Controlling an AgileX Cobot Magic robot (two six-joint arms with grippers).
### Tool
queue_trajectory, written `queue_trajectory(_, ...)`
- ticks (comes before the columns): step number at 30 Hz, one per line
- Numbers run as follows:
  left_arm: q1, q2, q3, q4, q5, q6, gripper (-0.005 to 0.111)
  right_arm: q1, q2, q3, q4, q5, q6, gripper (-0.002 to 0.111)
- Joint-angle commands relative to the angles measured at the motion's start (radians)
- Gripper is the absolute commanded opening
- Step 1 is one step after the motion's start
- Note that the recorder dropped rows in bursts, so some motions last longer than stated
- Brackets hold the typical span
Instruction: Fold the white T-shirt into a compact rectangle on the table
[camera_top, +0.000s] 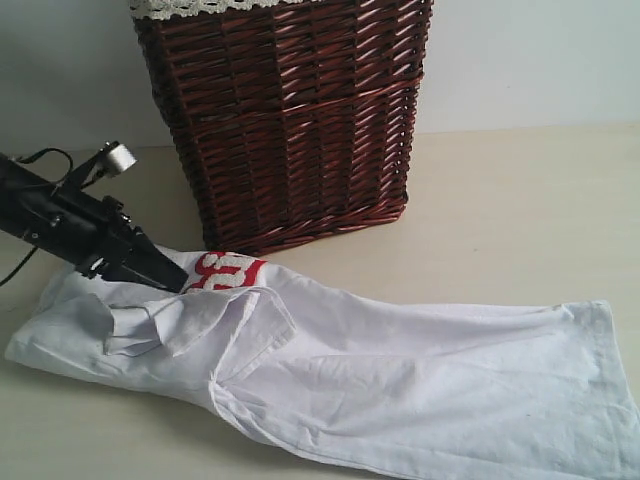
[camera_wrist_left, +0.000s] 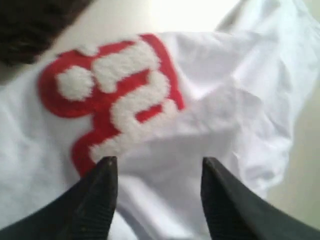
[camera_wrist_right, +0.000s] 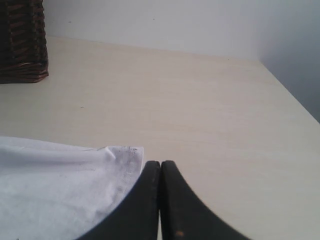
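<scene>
The white T-shirt (camera_top: 380, 370) lies stretched across the table (camera_top: 520, 210), folded lengthwise, with its red patch (camera_top: 228, 270) of fuzzy white letters showing near the basket. My left gripper (camera_top: 180, 283) points down at the cloth just beside that patch. In the left wrist view the left gripper (camera_wrist_left: 159, 162) is open, its two dark fingers apart over a raised fold of white fabric below the patch (camera_wrist_left: 115, 95), with nothing pinched. My right gripper (camera_wrist_right: 160, 164) is shut and empty, well above the bare table beside the shirt's hem corner (camera_wrist_right: 122, 160). The exterior view does not show it.
A tall dark red-brown wicker basket (camera_top: 290, 120) stands on the table right behind the shirt's patch end, also seen as the basket (camera_wrist_right: 22, 40) in the right wrist view. The table's far right edge (camera_wrist_right: 287, 95) runs near a grey wall.
</scene>
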Motion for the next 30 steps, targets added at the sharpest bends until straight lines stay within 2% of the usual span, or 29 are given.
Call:
queue_trajectory(1, -0.066, -0.066, 0.024, 0.309, 0.093, 0.106, 0.051, 0.001, 0.000, 0.005, 0.004, 0.001, -0.008, 0.000)
queue_trajectory(3, -0.100, -0.066, 0.058, 0.368, 0.064, 0.163, 0.051, 0.001, 0.000, 0.005, 0.004, 0.001, -0.008, 0.000)
queue_trajectory(5, -0.125, -0.060, 0.078, 0.344, 0.059, 0.212, 0.051, 0.001, 0.000, 0.005, 0.004, 0.001, -0.008, 0.000)
queue_trajectory(10, -0.182, -0.061, 0.085, 0.314, 0.093, 0.219, 0.051, 0.001, 0.000, 0.005, 0.004, 0.001, -0.008, 0.000)
queue_trajectory(15, -0.210, -0.061, 0.090, 0.312, 0.093, 0.209, 0.051, 0.001, 0.000, 0.005, 0.005, -0.001, -0.008, 0.000)
queue_trajectory(19, -0.217, -0.061, 0.090, 0.273, -0.093, 0.162, 0.051, 0.001, 0.000, 0.005, 0.007, -0.001, -0.008, 0.000)
queue_trajectory(24, -0.217, -0.082, 0.090, 0.239, -0.206, 0.154, 0.051, 0.001, 0.000, 0.005, 0.007, -0.001, -0.008, 0.000)
queue_trajectory(30, -0.217, -0.115, 0.090, 0.225, -0.415, 0.154, 0.051, 0.001, 0.000, 0.005, 0.011, -0.001, -0.008, 0.000)
